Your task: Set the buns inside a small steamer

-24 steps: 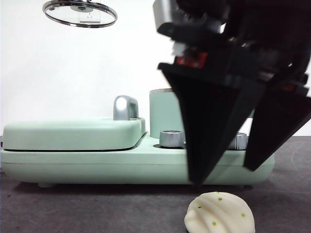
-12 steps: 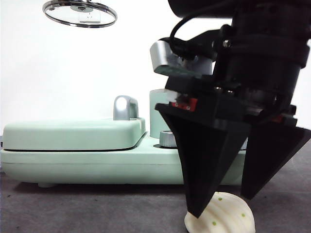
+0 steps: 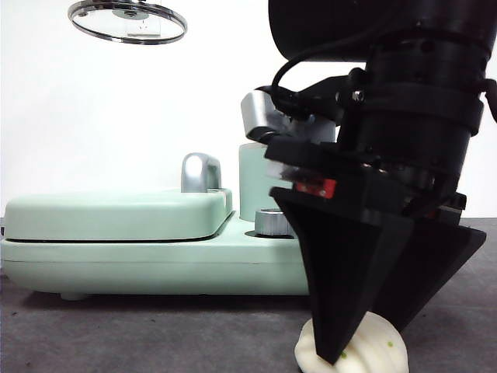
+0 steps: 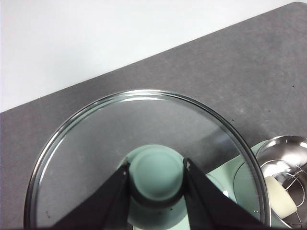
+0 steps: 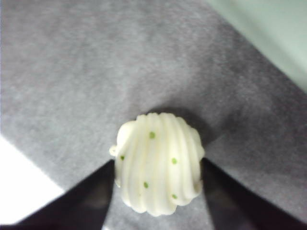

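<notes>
The pleated bun point(image 5: 158, 160) with green specks lies on the grey table; it also shows in the front view point(image 3: 380, 350). My right gripper point(image 5: 158, 191) is low over it, open, one jaw close at each side of the bun. In the front view the right gripper point(image 3: 365, 342) is big and dark in front of the mint-green steamer point(image 3: 256, 183). My left gripper point(image 4: 156, 177) is shut on the green knob of the glass lid point(image 4: 144, 139), held high in the air point(image 3: 128, 21). The smooth bun point(image 4: 280, 203) lies inside the open steamer point(image 4: 283, 143).
The steamer stands on a long mint-green appliance base point(image 3: 155, 268). Its flat hinged griddle lid point(image 3: 116, 214) with a steel handle point(image 3: 200, 172) is shut on the left. A steel knob point(image 3: 272, 221) sits beside the pot. Grey mat lies in front.
My right gripper has come down from above the pleated bun until its jaws stand around it at table height. The lid in my left gripper has not moved.
</notes>
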`<move>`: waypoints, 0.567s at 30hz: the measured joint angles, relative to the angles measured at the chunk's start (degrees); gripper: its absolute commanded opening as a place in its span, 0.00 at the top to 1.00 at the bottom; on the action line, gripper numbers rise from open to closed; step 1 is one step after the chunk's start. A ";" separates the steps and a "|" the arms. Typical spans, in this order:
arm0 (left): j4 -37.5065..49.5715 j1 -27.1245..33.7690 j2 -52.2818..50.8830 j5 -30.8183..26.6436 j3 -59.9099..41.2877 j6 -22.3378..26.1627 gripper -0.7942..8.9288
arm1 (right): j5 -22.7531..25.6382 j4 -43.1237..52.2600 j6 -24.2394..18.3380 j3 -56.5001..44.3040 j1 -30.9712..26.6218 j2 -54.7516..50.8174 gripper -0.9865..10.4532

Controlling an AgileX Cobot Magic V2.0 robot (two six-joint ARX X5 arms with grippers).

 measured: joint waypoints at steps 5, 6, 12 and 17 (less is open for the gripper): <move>0.00 0.00 0.00 0.00 0.00 0.00 0.90 | -0.04 0.96 -0.02 0.00 0.09 0.07 0.80; -0.02 0.00 0.00 0.00 0.00 0.00 0.90 | -0.07 0.96 -0.02 0.00 0.11 0.07 0.80; -0.02 0.00 0.00 0.00 0.00 0.02 0.90 | -0.07 -4.55 -0.02 4.81 0.11 -0.44 0.80; 0.00 0.00 0.00 0.00 0.00 0.02 0.90 | -0.09 -15.39 -0.04 16.17 -0.90 -2.27 0.80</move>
